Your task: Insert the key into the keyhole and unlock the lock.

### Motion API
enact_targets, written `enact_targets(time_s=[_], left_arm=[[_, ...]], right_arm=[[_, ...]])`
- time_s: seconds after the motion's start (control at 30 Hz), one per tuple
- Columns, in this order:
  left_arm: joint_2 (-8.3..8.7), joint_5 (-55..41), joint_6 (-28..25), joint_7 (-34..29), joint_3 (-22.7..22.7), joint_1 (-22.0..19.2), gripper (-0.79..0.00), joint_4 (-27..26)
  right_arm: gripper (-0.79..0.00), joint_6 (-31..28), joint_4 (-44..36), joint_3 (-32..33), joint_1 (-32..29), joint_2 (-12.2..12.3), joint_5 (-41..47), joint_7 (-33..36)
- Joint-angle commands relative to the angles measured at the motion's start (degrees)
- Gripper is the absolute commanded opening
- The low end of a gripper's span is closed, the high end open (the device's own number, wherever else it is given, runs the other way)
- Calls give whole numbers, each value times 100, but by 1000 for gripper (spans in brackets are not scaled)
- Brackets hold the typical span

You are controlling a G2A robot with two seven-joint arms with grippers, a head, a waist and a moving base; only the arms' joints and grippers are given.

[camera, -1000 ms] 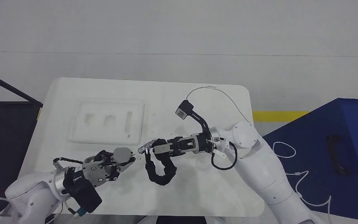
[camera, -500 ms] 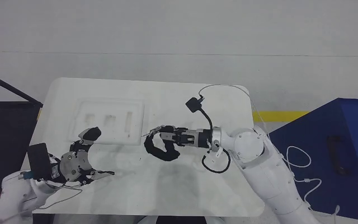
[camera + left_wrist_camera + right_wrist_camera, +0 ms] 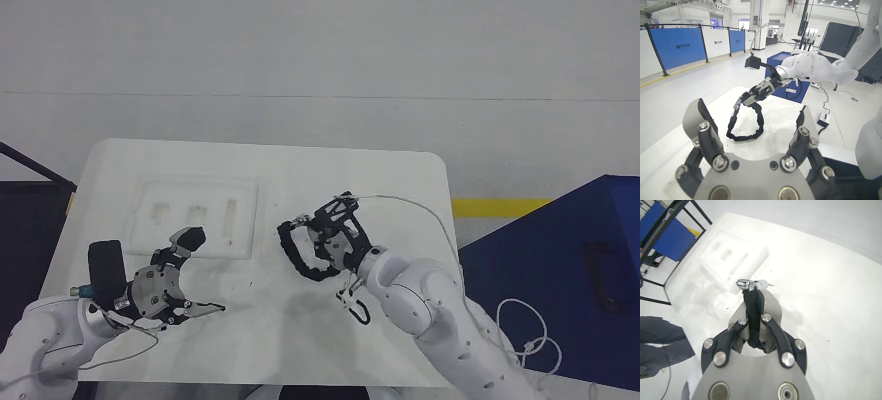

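The left gripper [image 3: 753, 110] gapes wide and empty over the table's [image 3: 400, 180] near left. Toward the middle, the lock [image 3: 743, 139], a black fabric-sleeved loop with a silver metal end, is clamped in the right gripper [image 3: 753, 298].

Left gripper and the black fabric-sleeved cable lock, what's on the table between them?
Just bare white table between the open left gripper and the black fabric-sleeved cable lock; the left wrist view shows it.

Held well above the worktop [image 3: 400, 190], the lock [image 3: 289, 250] is just right of the foam tray [image 3: 150, 242], the left gripper [image 3: 205, 273] before it.
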Motion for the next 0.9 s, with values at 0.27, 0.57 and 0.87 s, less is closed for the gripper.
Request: enact_targets(time_s=[0.27, 0.57, 0.87], left_arm=[[0, -1, 0, 6, -2, 0, 0, 3], [0, -1, 0, 6, -2, 0, 0, 3], [0, -1, 0, 6, -2, 0, 0, 3]], right_arm=[[-785, -81, -379, -192, -489, 27, -1281, -855], [-785, -22, -358, -248, -489, 59, -2349, -840], [-785, -727, -734, -1038, -589, 106, -5634, -748]])
